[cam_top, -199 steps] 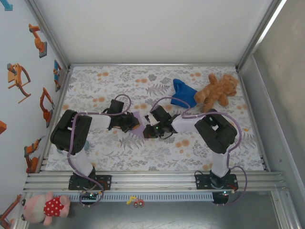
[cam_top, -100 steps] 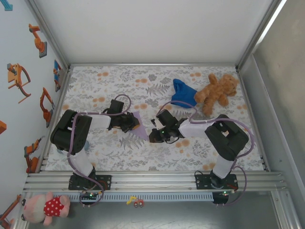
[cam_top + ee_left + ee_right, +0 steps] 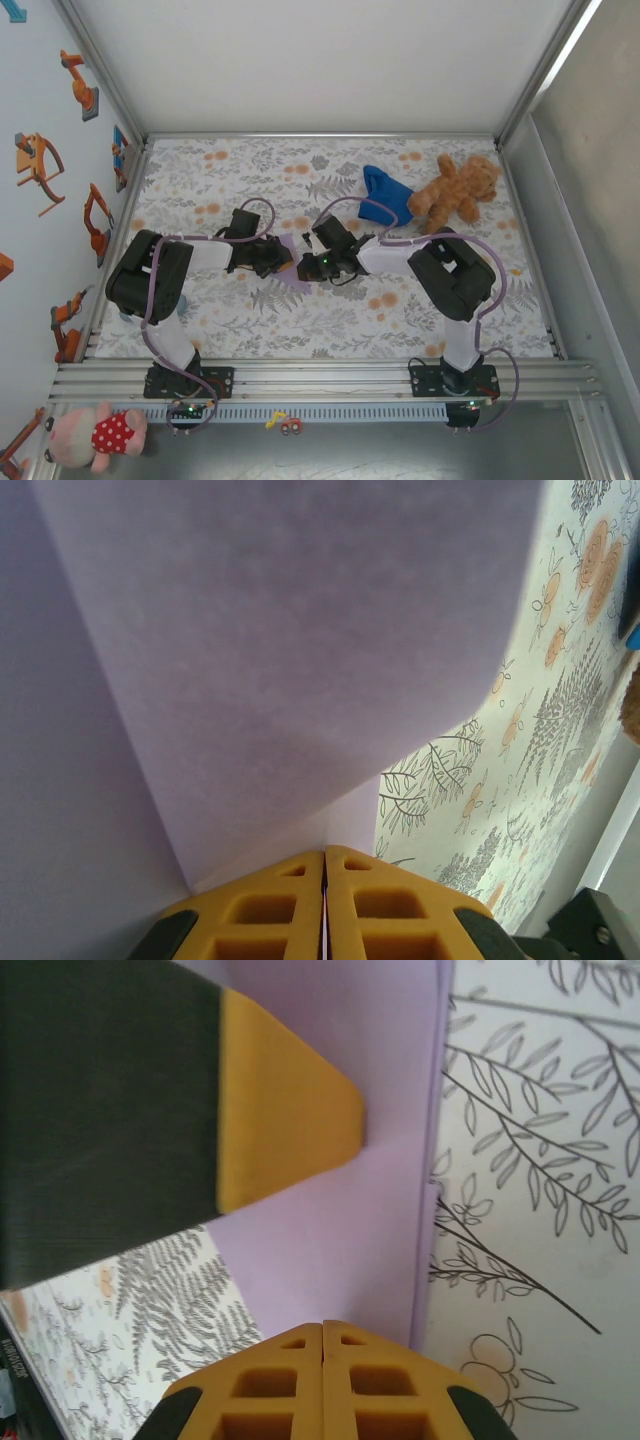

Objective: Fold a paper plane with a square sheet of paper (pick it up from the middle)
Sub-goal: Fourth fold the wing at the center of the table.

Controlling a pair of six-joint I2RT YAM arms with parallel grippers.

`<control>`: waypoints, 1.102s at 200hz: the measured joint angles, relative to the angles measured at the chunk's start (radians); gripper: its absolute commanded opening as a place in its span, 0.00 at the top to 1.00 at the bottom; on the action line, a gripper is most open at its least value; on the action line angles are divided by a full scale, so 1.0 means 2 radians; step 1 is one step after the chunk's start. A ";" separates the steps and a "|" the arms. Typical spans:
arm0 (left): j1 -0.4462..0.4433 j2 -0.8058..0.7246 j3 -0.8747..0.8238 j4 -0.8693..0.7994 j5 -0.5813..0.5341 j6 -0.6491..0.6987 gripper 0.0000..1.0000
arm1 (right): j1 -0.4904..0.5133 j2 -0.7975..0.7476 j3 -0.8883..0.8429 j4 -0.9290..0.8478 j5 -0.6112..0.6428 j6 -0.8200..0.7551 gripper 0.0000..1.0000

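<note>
The left end effector (image 3: 277, 263) is pressed fully together. From its wrist camera the yellow pads (image 3: 325, 852) meet with no gap, and the purple paper (image 3: 280, 660) runs right into the seam between them, so it looks pinched there. The sheet fans away from those tips in two panels that meet along a straight crease, the left panel in shade and the middle one lighter.

The right end effector (image 3: 308, 266) is also closed tight. Its tips (image 3: 323, 1325) sit against the paper (image 3: 330, 1230), but I cannot tell whether any of the sheet is caught between them. Just beyond those tips, one yellow-tipped finger (image 3: 290, 1130) of the left arm lies across the same paper. On the right, the paper's straight edge shows a second layer just inside it.

From above, the two end effectors face each other at the middle of the table (image 3: 420, 320), almost touching. The paper (image 3: 290, 281) sits between and under them. What shows of it is a narrow strip with its long axis running from the far side towards the arms. Its near end reaches out a little below the fingers and flat on the flowered surface.

Farther back and to the right lies a blue cloth (image 3: 383, 195). A brown teddy bear (image 3: 455, 190) lies just beside it, well apart from the paper.
</note>
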 measured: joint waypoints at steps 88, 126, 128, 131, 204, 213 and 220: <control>-0.001 -0.001 0.000 0.002 -0.005 0.025 0.86 | 0.001 0.007 0.001 -0.008 0.010 -0.015 1.00; 0.000 -0.001 0.000 0.003 -0.005 0.054 0.85 | 0.001 0.007 -0.001 -0.008 0.012 -0.017 1.00; 0.000 -0.001 0.000 0.003 -0.005 0.055 0.85 | 0.001 0.007 -0.001 -0.008 0.012 -0.017 1.00; 0.000 -0.001 0.000 0.003 -0.005 0.056 0.85 | 0.001 0.007 -0.002 -0.007 0.012 -0.017 1.00; 0.055 0.016 0.046 -0.039 -0.027 0.112 0.85 | 0.001 0.004 -0.012 0.007 0.013 -0.011 1.00; 0.063 0.022 0.055 -0.047 -0.027 0.118 0.85 | 0.001 0.004 -0.012 0.007 0.013 -0.011 1.00; 0.067 0.027 0.062 -0.054 -0.026 0.122 0.85 | 0.001 0.004 -0.012 0.007 0.013 -0.011 1.00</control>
